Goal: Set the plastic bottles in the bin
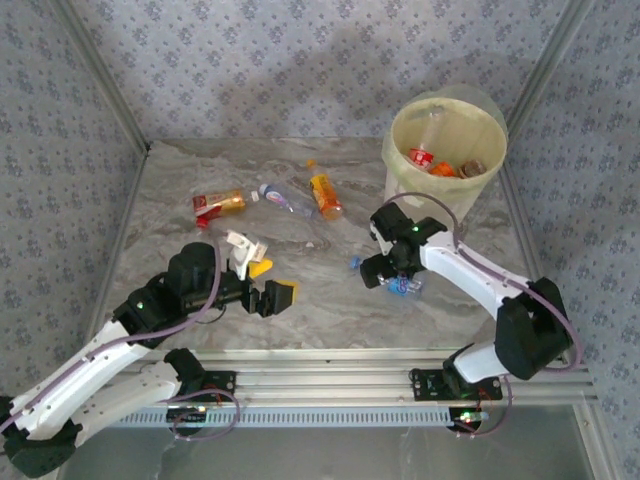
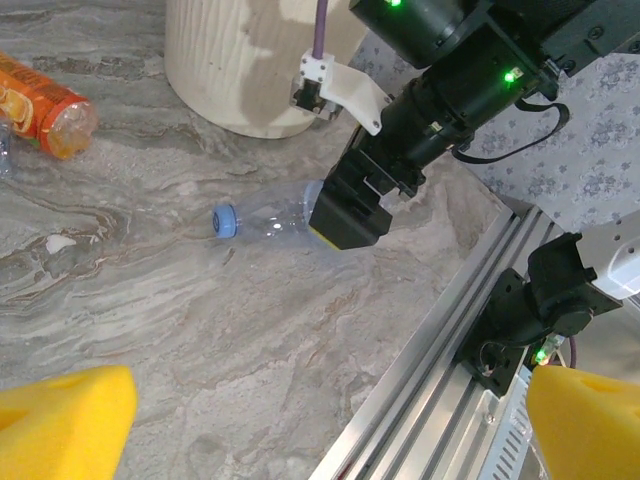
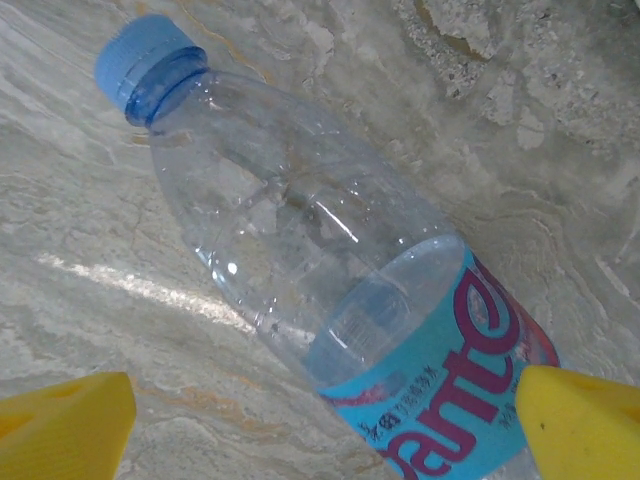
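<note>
- The right gripper (image 3: 320,432) is hovering low over a clear, blue-capped bottle (image 3: 300,250). Its yellow pads (image 3: 60,420) are standing wide apart in the lower corners of the wrist view, one on each side of the blue label (image 3: 430,390). I can't tell whether either pad is touching the plastic.
- That bottle is lying on its side on the marbled table (image 1: 200,170), just right of centre in the overhead view, with its cap pointing left. It is sitting below and to the left of the bin (image 1: 400,130).
- The bin is standing in the upper right of the overhead view, with a few bottles already lying inside it.
- Three more are waiting in a row across the upper middle of the table: a red-labelled bottle (image 1: 220,203), a clear bottle (image 1: 285,198) and an orange bottle (image 1: 325,195).
- The left gripper (image 1: 272,282) is resting left of centre with its jaws apart, gripping nothing and well apart from every bottle.
- The blue-capped bottle is looking empty, so I'm judging it very light. Its walls look thin and are likely to buckle under a hard squeeze.
- Being smooth and round, it is liable to roll or squirt out sideways as the pads are closing.
- The labelled band is offering the best hold, being straight-sided and widest, whereas the shoulder is tapering away towards the cap.
- The bottle is lying diagonally across the gap between the pads, so I'm expecting it to twist a little when squeezed.
</note>
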Controlling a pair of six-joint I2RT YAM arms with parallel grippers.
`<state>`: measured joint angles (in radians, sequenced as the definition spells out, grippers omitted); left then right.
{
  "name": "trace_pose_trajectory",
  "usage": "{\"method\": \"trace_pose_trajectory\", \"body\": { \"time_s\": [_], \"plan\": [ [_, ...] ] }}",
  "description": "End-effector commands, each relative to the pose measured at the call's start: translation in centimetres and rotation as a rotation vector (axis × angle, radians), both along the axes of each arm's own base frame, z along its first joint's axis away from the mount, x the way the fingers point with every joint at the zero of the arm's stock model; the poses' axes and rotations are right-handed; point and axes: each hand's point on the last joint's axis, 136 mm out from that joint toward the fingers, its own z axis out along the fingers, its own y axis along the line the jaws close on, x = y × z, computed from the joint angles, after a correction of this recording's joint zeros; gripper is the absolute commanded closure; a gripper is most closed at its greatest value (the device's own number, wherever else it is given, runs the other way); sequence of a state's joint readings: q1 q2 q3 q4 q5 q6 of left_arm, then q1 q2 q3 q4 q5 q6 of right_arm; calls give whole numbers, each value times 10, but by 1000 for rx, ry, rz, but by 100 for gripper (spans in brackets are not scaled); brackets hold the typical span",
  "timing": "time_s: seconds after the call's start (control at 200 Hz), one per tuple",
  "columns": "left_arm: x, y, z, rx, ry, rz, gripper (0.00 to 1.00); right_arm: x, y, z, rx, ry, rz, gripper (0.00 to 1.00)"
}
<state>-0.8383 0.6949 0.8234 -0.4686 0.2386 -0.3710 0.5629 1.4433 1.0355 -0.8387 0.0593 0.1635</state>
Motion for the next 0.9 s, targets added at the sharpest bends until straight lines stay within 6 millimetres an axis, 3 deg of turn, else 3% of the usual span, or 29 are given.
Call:
{"method": "trace_pose_trajectory", "body": {
  "time_s": [0.0, 0.295, 0.59, 0.894],
  "plan": [
    [-1, -4, 5, -29, -4, -13, 0, 4, 3, -2, -56, 5, 45, 0],
    [-1, -5, 0, -28, 3, -15, 0, -2, 7, -23, -152, 55, 70, 0],
    [-1, -5, -4, -26, 9, -13, 0, -4, 23, -37, -157, 67, 85, 3],
    [-2, -3, -6, -28, 10, -6, 0, 4, 28, -49, -171, 49, 38, 12]
  ]
}}
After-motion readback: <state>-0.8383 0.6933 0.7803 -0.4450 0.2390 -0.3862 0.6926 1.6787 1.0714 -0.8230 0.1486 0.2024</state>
